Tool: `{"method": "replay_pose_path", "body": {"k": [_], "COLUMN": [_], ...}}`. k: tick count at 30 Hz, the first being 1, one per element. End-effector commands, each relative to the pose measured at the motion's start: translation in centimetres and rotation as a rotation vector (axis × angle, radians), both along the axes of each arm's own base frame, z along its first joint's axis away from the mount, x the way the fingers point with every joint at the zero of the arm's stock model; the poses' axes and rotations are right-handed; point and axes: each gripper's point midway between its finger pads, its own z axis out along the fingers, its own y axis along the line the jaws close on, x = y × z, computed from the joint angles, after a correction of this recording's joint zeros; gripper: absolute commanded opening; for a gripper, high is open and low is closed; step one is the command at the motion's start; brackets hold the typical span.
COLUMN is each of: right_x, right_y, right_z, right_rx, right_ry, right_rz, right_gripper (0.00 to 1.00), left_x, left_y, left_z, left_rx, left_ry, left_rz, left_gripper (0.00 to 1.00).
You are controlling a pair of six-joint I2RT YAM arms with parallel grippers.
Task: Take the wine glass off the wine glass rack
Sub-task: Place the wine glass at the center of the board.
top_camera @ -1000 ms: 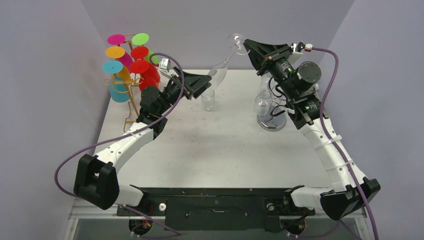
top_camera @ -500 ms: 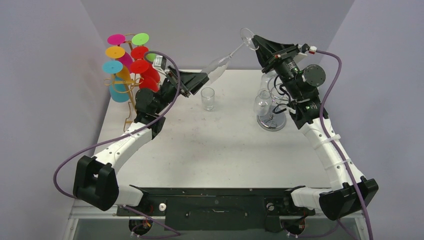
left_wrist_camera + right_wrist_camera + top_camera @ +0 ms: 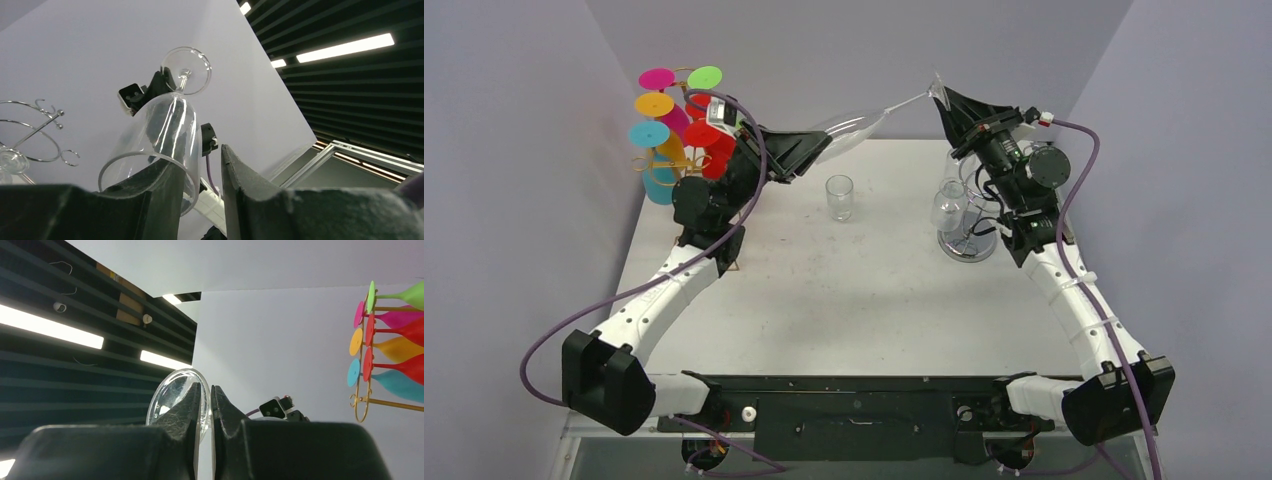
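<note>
Plainly, the right claw (image 3: 205,390) was closed on the wine glass (image 3: 856,124). Its two fingers pinched the flat foot edge-on, so the disc stood out to one side of the fingertips in the right wrist view. From that grip the stem ran out toward the other arm, close to level and dipping a little. It widened into the bowl, whose open mouth ended at the left claw (image 3: 199,159).

That claw stood partly open, with a narrow gap between its fingers. The rim and near wall of the bowl lay at that gap, hard against one finger. Whether the other finger touched glass could not be told.

So the glass hung in the air between the two claws, well above the surface (image 3: 874,300). Its long axis ran from claw to claw, foot at the right one and mouth at the left. By my reading only the right arm surely carried it, while the left was the nearer to the bowl. The coming move seemed to turn on that bowl seating squarely between the left fingers.

Below the right claw, back toward its own arm, the wine glass rack (image 3: 969,240) stood well apart from the held glass, so the glass looked already off it. Below the left claw stood a small tumbler (image 3: 840,197), and behind its wrist a stand of coloured glasses (image 3: 679,120).
</note>
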Motion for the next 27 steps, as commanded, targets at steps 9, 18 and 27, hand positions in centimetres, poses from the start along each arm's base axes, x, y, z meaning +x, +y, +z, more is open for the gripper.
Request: {"method": "replay_pose_path", "body": {"k": [9,18,27], "right_x": [-1.5,-1.4,-1.9], "right_y": [-0.2,-1.8,-6.0], "right_z": [-0.2,-2.2,-2.6], "right_rx": [-0.156,-0.407,-0.742], "right_ry": [-0.072,-0.065,-0.025], "right_rz": [-0.031,-0.132,-0.320], "right_gripper": [0.00,0.21,0.65], "left_x": [-2.9,-2.1,-1.6], "left_y": [0.1,0.9,3.3], "left_z": [2.5,0.7,-3.1], "left_rx": [0.093,0.369,0.744], "left_ry": [-0.127,-0.096,-0.048], "left_rz": [0.031,0.199,0.330], "left_gripper": [0.01,0.00,0.00]}}
